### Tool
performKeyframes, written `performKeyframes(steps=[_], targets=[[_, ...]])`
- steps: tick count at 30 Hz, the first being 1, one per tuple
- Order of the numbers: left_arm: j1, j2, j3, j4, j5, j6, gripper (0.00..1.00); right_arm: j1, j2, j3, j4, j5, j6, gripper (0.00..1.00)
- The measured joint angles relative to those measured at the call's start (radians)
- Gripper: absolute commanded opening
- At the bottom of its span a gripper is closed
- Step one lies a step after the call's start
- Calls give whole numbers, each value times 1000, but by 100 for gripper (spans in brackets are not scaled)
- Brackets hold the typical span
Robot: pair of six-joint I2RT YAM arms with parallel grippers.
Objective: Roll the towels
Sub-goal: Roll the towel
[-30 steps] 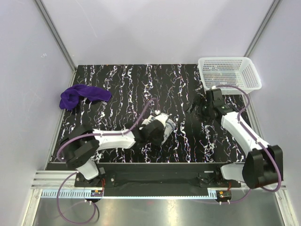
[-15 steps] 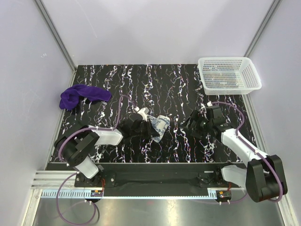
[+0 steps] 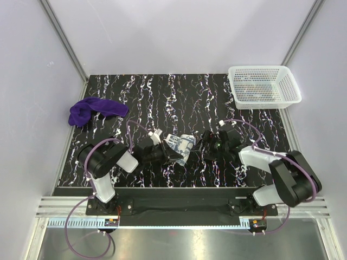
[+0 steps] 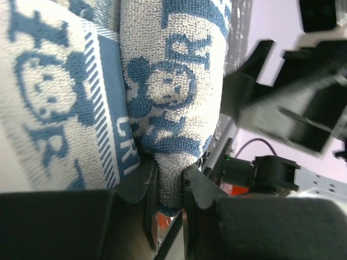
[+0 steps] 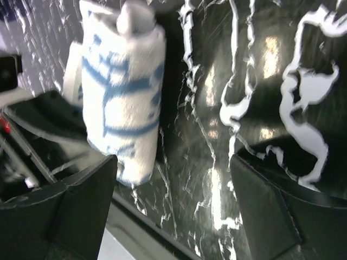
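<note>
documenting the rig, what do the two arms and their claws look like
Both the left arm and right arm have white shell links between bulky black joints, each trailing a thin purple cable. The left claw and right claw are matte black and blocky.

The left arm [image 3: 129, 162] and the right arm [image 3: 255, 157] were each built of glossy white shell links joined by bulky matte black cylindrical joints, with white-and-black bases. A thin purple cable [image 3: 66, 227] looped out from the left base and ran along that arm's links. A matching purple cable [image 3: 241, 121] ran along the right arm. The left end effector [image 4: 169, 201] had two dark, narrow plastic fingers [image 4: 196, 190] with flat inner faces. The right end effector [image 5: 168, 200] had broad, angular matte black fingers [image 5: 59, 208] with bevelled edges.
</note>
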Motion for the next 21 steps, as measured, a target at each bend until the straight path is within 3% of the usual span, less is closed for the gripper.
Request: performKeyframes(steps=[7, 14, 21], targets=[[9, 46, -59, 148, 17, -79, 0, 30, 133, 54, 127, 10, 21, 85], [14, 187, -79, 358, 40, -197, 0, 106, 212, 68, 253, 11, 57, 77], [15, 208, -82, 389, 42, -233, 0, 165, 257, 68, 313, 28, 92, 46]])
